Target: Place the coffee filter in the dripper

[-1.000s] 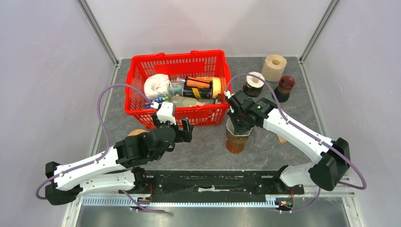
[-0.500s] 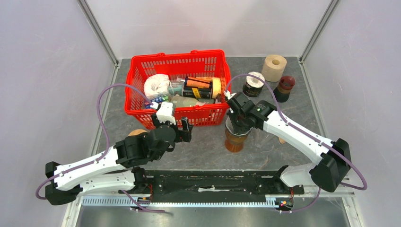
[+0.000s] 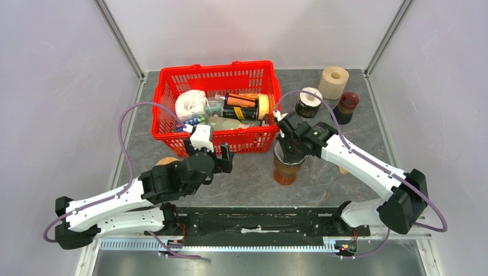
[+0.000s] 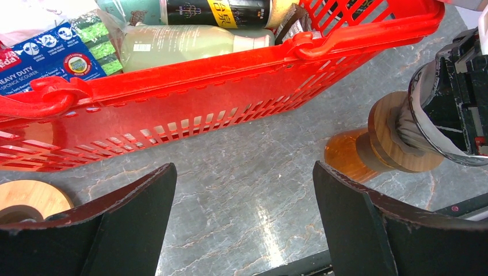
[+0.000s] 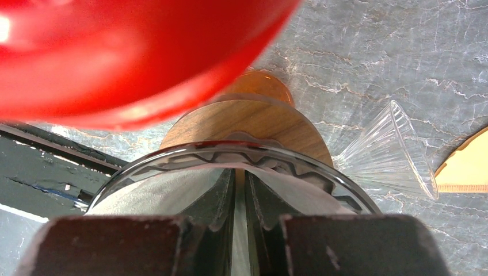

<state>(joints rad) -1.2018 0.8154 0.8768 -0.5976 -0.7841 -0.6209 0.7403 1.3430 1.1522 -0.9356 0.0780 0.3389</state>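
A glass dripper [image 5: 325, 168] sits on a wooden collar [image 5: 253, 121] over an amber carafe [image 3: 286, 174]. The white coffee filter [image 5: 144, 192] lines the inside of the dripper. My right gripper [image 5: 240, 190] reaches down into the dripper, its jaws nearly together with a strip of filter paper between them. From above, the right gripper [image 3: 288, 150] hides the dripper's mouth. My left gripper [image 4: 244, 172] is open and empty over bare table in front of the red basket [image 4: 201, 75]. The carafe [image 4: 345, 152] lies to its right.
A second glass dripper [image 5: 391, 155] lies on its side right of the carafe, next to a brown filter [image 5: 466, 167]. The basket [image 3: 167, 133] holds bottles and packets. A paper roll [image 3: 334, 82], a white-topped tub [image 3: 309, 102] and a red-capped bottle [image 3: 346, 107] stand behind. A wooden lid [image 3: 167, 161] lies left.
My right gripper has stayed in place over the dripper. The left arm has not moved.
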